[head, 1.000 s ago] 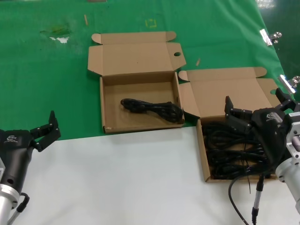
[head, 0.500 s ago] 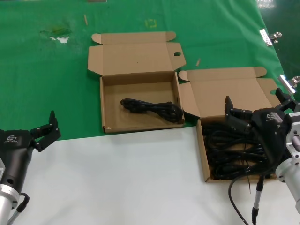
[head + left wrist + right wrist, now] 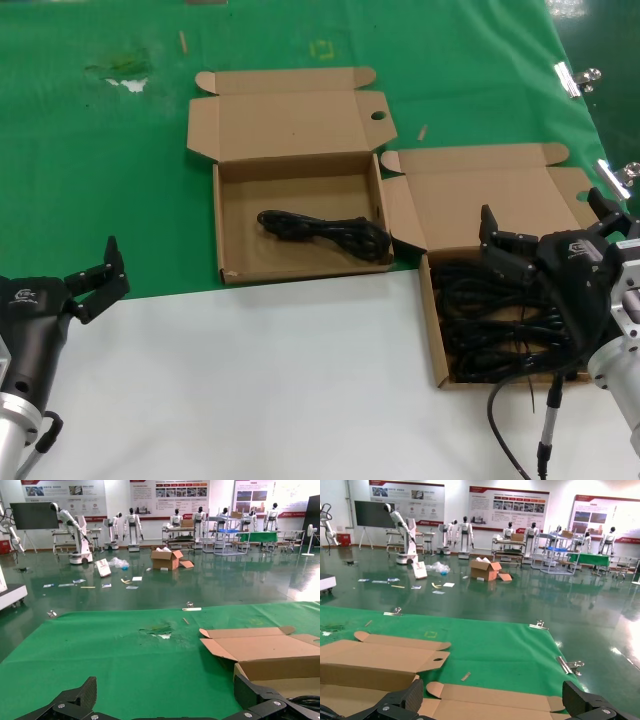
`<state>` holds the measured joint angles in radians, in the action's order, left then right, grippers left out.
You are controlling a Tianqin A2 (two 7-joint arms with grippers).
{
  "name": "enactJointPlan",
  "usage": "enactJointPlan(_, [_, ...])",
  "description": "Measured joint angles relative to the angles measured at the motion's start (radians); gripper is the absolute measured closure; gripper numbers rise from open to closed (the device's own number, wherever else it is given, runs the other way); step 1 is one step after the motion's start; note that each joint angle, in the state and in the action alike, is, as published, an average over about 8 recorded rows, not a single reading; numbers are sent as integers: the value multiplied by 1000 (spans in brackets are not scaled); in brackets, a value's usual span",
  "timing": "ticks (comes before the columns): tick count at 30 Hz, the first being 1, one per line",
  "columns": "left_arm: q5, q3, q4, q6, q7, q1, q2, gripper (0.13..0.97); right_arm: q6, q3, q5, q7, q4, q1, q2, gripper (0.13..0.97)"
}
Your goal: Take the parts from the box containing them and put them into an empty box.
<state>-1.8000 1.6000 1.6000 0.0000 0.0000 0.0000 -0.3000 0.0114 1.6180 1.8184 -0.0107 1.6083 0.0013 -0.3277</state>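
Observation:
Two open brown cardboard boxes lie side by side. The right box (image 3: 490, 195) is full of black coiled power cords (image 3: 490, 320). My right gripper (image 3: 545, 215) hovers open just above those cords, touching none that I can see. The right wrist view shows its fingertips (image 3: 410, 695) spread wide over that box's raised lid (image 3: 510, 702). The left box (image 3: 217, 225) holds one cord (image 3: 325, 232) lying across its floor. My left gripper (image 3: 103, 283) waits open over the white table at the near left, holding nothing; its wrist view shows the left box's lid (image 3: 260, 647).
Green cloth (image 3: 100, 150) covers the far half of the table, with a torn patch (image 3: 125, 75) at the far left. White tabletop (image 3: 280, 380) fills the near half. Metal clips (image 3: 570, 78) sit along the cloth's right edge. My own thin black cable (image 3: 520, 395) hangs below the right wrist.

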Motion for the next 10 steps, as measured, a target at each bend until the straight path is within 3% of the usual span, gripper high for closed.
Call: enactJointPlan(10, [0,0,0,0,0,0,0,132,0,0,0,0,0,0,0,129])
